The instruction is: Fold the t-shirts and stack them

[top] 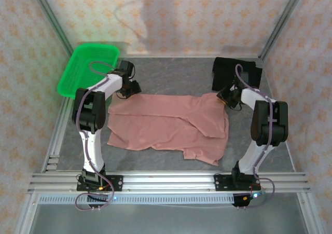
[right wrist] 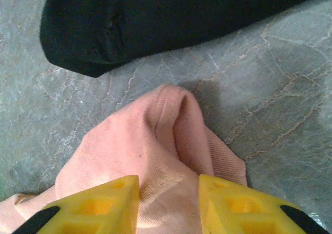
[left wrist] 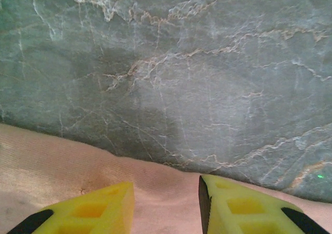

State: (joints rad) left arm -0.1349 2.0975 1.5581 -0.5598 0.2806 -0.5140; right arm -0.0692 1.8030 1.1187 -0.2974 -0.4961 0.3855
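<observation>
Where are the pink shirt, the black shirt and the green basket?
pink shirt (top: 166, 125), top view, middle of the cloth.
black shirt (top: 223, 70), top view, its left half.
green basket (top: 85, 70), top view, bare mesh floor.

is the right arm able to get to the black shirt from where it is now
Probably yes: the black shirt lies just beyond the right tool across the table, though a pink shirt fold sits between its fingers.

White, black-jointed left arm (top: 91, 140) and right arm (top: 252, 150) trail purple cables (top: 239, 70); left pincer (left wrist: 166, 205) and right pincer (right wrist: 168, 205) are yellow-fingered.
</observation>
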